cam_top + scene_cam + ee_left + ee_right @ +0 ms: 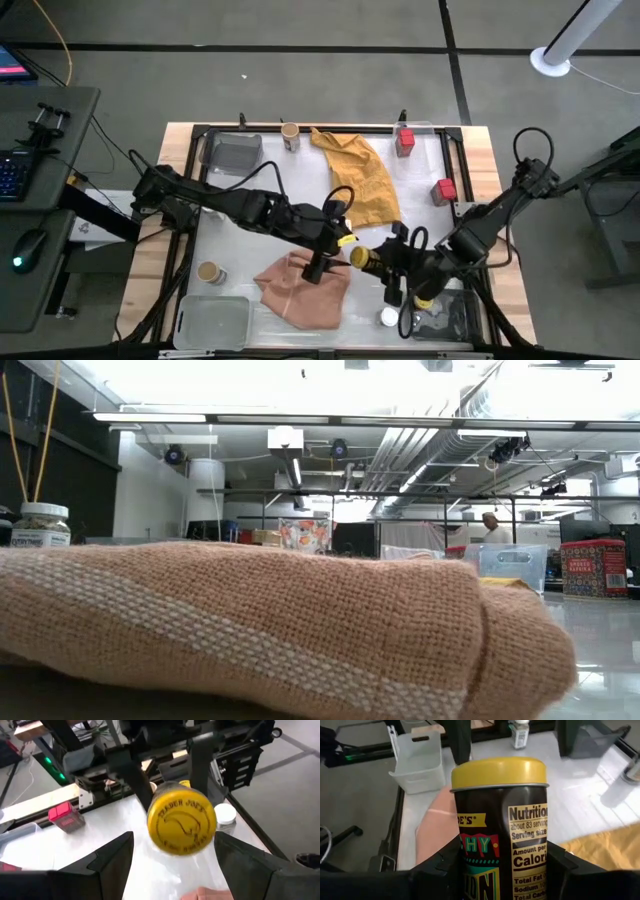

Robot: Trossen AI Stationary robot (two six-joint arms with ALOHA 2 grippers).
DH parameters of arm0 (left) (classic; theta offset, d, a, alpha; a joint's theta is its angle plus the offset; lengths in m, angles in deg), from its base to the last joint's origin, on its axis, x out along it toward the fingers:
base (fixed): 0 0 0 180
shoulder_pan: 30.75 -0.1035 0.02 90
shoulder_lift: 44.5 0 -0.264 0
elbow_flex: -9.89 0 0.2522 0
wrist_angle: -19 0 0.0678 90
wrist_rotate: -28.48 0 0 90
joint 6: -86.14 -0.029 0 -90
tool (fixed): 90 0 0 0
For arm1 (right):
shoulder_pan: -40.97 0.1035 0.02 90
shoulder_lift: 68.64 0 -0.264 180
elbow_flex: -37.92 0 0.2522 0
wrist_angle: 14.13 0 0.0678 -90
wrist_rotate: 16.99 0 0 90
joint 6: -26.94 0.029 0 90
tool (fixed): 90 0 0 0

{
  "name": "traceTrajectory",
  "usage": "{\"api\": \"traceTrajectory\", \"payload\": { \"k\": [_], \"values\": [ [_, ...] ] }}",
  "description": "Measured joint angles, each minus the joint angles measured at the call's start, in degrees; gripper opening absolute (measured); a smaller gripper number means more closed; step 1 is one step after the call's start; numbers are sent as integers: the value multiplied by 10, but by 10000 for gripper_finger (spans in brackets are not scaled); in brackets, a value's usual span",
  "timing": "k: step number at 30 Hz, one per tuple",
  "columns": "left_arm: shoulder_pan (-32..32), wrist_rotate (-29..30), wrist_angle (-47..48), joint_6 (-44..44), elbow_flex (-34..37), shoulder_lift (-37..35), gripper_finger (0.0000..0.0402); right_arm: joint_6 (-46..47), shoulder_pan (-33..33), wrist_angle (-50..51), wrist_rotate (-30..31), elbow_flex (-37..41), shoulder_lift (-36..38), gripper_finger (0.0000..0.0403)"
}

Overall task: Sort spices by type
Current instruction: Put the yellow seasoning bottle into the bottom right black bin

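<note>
My right gripper [385,262] is shut on a dark jar with a yellow lid [360,257], just right of the pink cloth [305,285]. The jar is tilted lid end up, its lid [182,825] facing my left gripper [338,245]. My left gripper [175,865] is open; its fingers stand just short of the lid without touching it. Two red tins [405,140] [443,190] stand at the far right. Tan-lidded jars stand at the far edge [290,135] and near left [210,272]. A white-lidded jar [388,317] stands near the front edge. My right gripper pinches the jar's labelled body [470,870] between its two fingers [440,870], well below the lid. The fingers slant down from the table's right side, across the jar. The jar is lifted above the table, tilted, lid up and toward the left.
A mustard cloth [360,175] lies at the far middle. A grey tray [235,152] stands far left, a clear tray [215,320] near left, another tray [445,315] near right. The pink cloth [280,630] fills the low view's foreground.
</note>
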Motion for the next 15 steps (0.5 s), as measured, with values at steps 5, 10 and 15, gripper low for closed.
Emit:
{"api": "traceTrajectory", "payload": {
  "k": [5, 10, 15],
  "values": [
    [0, 4, -7, 2, 0, 0, 265, -35, -18, -17, -10, 0, 0, 163],
    [2, -10, -8, 0, 0, 0, 265, -63, -36, -40, -20, 0, 0, 163],
    [3, -4, -11, -1, 0, 2, 265, -91, -51, -72, -35, 0, 0, 163]
  ]
}}
